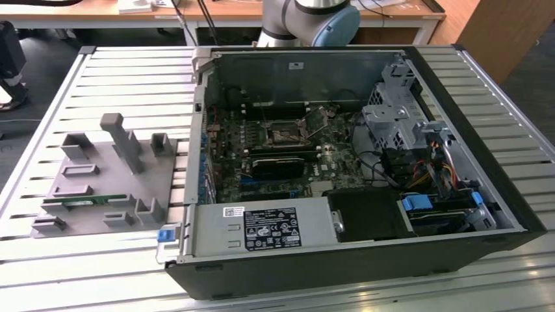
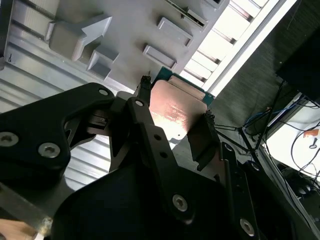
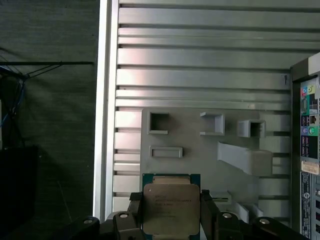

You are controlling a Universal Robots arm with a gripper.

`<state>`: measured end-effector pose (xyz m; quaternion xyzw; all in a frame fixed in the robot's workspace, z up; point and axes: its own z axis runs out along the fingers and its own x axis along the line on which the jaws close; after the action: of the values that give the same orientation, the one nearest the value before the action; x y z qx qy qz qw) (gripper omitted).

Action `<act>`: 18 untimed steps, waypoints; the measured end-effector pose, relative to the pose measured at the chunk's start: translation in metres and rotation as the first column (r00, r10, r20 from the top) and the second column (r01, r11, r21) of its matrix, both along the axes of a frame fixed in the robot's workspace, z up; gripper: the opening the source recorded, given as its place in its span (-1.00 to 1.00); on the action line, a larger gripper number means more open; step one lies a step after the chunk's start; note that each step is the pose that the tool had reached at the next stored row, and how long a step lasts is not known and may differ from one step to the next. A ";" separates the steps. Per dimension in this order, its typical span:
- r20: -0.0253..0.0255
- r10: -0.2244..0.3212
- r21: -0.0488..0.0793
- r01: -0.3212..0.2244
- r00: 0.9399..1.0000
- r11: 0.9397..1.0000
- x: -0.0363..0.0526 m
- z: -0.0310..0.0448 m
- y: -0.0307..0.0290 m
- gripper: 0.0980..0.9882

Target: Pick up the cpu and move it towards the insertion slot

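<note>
First wrist view: the gripper [image 3: 171, 212] is clamped on the cpu [image 3: 170, 206]. Its two black fingers [image 3: 134, 214] press on opposite edges of the chip. The chip's silvery-grey metal top faces this camera, with a thin green border showing around it. Beyond the chip lie the grey tray [image 3: 190, 142] with its raised blocks and frames, and the slatted metal table [image 3: 200, 65].

In the second wrist view the same grip shows from the other side. The cpu [image 2: 175, 112] sits between the two fingertips of the gripper [image 2: 176, 100], one finger [image 2: 202, 142] against each edge, and its flat face catches a warm reflection. The grey tray [image 2: 130, 25] and the table's slats [image 2: 235, 30] are seen past the chip, which looks clear of the tray's surface.

In the exterior view, the tray [image 1: 95, 218] rests on the table [image 1: 130, 71] in the lower left of the frame. A thin green memory stick [image 1: 87, 200] lies in one of its recesses. An open computer case [image 1: 347, 273] fills the middle and right. The insertion slot [image 1: 284, 135], a small dark square framed in silvery metal, sits on the board at the centre of the frame. A long black card [image 1: 277, 166] lies just below it. The robot arm [image 1: 312, 19] rises at the top edge behind the case.
</note>
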<state>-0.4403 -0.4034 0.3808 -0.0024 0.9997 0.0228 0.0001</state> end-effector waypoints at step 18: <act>0.000 -0.001 0.000 0.001 1.000 1.000 0.0130 0.0133 0.0004 0.00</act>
<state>-0.4273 -0.4029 0.3941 -0.0021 0.9997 0.0228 0.0001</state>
